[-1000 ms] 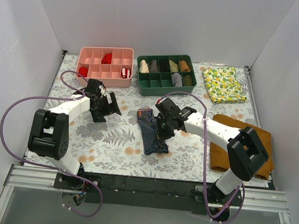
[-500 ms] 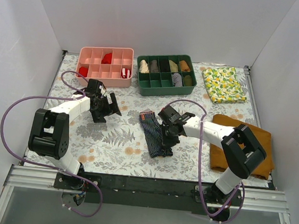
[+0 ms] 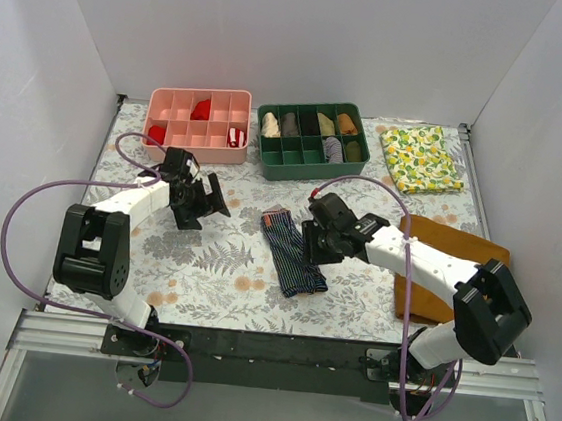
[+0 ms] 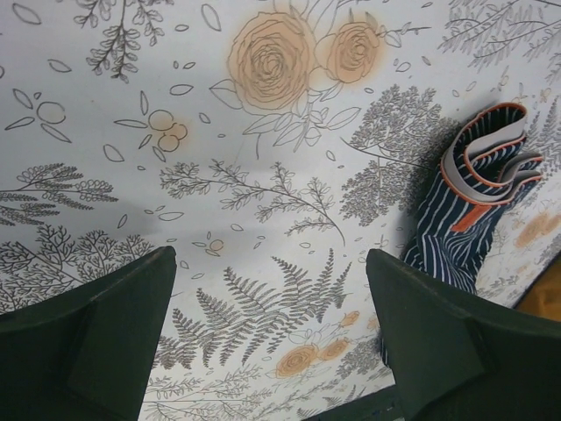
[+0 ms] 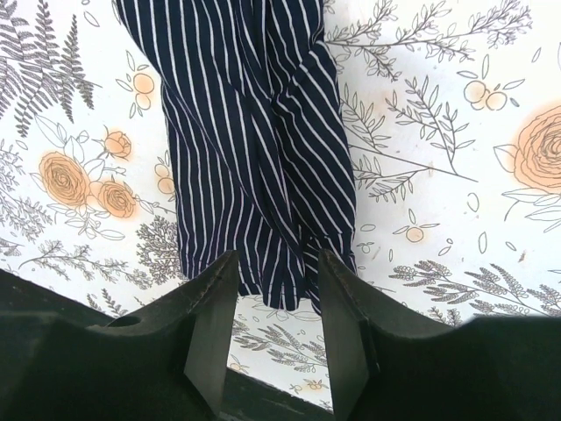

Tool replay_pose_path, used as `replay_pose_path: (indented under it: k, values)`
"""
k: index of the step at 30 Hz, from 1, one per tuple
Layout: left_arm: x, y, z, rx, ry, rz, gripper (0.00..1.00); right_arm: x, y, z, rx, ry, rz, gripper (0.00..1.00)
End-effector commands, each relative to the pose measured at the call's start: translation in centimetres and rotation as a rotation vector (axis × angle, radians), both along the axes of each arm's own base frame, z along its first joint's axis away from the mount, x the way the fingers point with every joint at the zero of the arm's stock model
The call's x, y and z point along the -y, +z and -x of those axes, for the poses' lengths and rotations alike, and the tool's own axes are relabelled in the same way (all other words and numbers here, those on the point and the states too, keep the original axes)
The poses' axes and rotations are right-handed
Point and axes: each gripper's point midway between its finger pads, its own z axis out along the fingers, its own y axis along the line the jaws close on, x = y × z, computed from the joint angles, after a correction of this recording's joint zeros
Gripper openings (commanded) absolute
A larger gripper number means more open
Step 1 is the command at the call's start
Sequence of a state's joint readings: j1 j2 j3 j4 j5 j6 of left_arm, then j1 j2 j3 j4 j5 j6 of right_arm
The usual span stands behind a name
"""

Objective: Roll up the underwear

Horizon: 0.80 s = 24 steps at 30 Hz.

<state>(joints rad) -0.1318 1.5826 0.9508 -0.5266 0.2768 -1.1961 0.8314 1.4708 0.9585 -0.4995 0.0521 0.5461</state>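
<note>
White walls (image 3: pixel 310 33) enclose floral-print table (image 3: pixel 214 274), even light

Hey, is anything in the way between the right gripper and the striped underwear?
Nothing visible. The right gripper hangs open right at the underwear's near end. In its wrist view, only striped cloth and the floral table cover show between its fingers.

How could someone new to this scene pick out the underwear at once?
On the floral table, look just in front of the green tray. A narrow folded strip of dark navy cloth, the underwear, lies there beside the right gripper. Thin pale stripes and an orange-edged waistband set it apart from the plain mustard cloth and lemon-print cloth to its right.
</note>
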Motion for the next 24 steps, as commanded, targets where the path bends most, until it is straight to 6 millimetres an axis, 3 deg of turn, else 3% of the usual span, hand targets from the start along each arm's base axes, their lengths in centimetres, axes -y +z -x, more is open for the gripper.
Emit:
replay_pose_path:
  k: [1,5,7,10,14,17,20,24]
  values:
    - [1.3,3.3,-2.2,0.101,-0.048,0.060,0.89,-0.1,1.6,-1.1,0.054,-0.014,-0.004,0.49]
    - [3.5,5.8,-4.5,0.168,-0.117,0.100,0.86,-0.3,1.5,-0.8,0.047,-0.025,-0.031,0.49]
    - [5.7,7.9,-5.6,0.230,-0.205,0.127,0.84,-0.2,1.5,-0.6,0.047,-0.030,-0.051,0.49]
    - [8.6,9.0,-6.3,0.281,-0.341,0.155,0.84,0.0,1.4,0.0,0.042,-0.035,-0.077,0.47]
    - [10.9,8.0,-7.7,0.295,-0.446,0.194,0.82,-0.6,2.2,1.5,0.011,-0.028,-0.166,0.44]
    - [12.6,8.9,-8.8,0.343,-0.518,0.205,0.80,-1.8,3.3,2.7,0.000,0.007,-0.297,0.37]
    - [14.1,8.6,-8.6,0.352,-0.610,0.222,0.79,-2.1,3.5,3.3,-0.009,0.006,-0.352,0.34]
    - [14.6,7.4,-7.7,0.367,-0.707,0.216,0.80,-1.9,2.9,3.6,-0.022,0.001,-0.350,0.36]
